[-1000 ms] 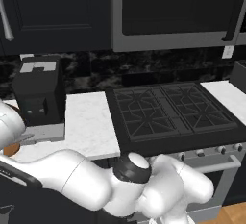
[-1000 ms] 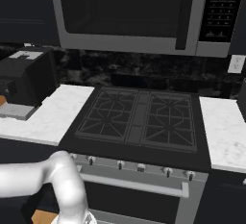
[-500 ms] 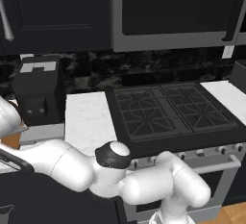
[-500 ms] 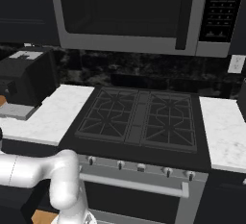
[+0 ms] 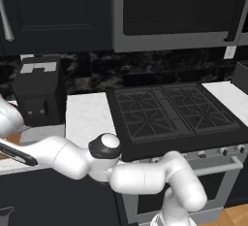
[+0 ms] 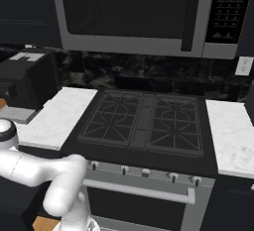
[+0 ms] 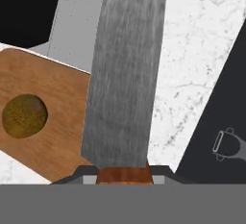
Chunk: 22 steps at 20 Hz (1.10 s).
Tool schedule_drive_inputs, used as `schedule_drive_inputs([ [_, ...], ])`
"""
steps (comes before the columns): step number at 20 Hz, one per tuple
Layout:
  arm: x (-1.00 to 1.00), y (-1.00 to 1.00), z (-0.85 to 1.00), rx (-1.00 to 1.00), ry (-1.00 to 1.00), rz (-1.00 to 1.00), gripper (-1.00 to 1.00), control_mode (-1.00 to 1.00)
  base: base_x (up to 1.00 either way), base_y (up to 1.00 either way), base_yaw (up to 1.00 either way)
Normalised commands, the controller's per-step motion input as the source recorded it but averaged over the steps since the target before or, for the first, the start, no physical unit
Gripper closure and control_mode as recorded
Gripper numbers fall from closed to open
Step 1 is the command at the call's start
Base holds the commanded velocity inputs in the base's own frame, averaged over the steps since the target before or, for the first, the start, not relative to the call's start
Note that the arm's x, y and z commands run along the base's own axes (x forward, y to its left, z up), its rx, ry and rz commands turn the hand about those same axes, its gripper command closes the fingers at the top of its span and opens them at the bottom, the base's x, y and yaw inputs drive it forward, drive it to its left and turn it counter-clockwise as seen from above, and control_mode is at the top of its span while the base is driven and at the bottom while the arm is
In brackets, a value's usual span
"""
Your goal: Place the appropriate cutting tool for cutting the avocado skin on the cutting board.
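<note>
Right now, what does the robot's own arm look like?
A smooth, glossy white arm of rounded tubular links, with a dark cap on one joint and a black band near the wrist. No cables or markings visible. The same white links show in the right base view.

counter [image 7: 187, 69]: white marble | on it: cutting board [image 7: 53, 122], black appliance [image 5: 38, 91], possibly more

Below our pincer [image 7: 124, 172] the cutting board [image 7: 57, 122] lies open except where the avocado [image 7: 25, 116] sits to one side. Beyond it the black appliance [image 7: 26, 9] blocks passage; the marble surface [image 7: 192, 50] alongside stays passable.
</note>
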Motion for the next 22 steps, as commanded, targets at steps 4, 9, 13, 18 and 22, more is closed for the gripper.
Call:
schedule_drive_inputs([
  [4,0.46,0.26,-0.47,-0.02,0.00,-0.03,1.00,-1.00,0.00,0.00,0.00],
  [9,0.23,0.36,-0.37,-0.01,0.00,-0.01,1.00,-1.00,0.00,0.00,0.00],
  [13,0.15,0.40,-0.33,-0.02,0.00,-0.01,1.00,-1.00,0.00,0.00,0.00],
  [18,0.10,0.55,-0.14,-0.06,0.00,-0.05,1.00,-1.00,0.00,0.00,0.00],
  [22,0.19,0.61,0.06,-0.10,0.12,-0.13,1.00,-1.00,0.00,0.00,0.00],
])
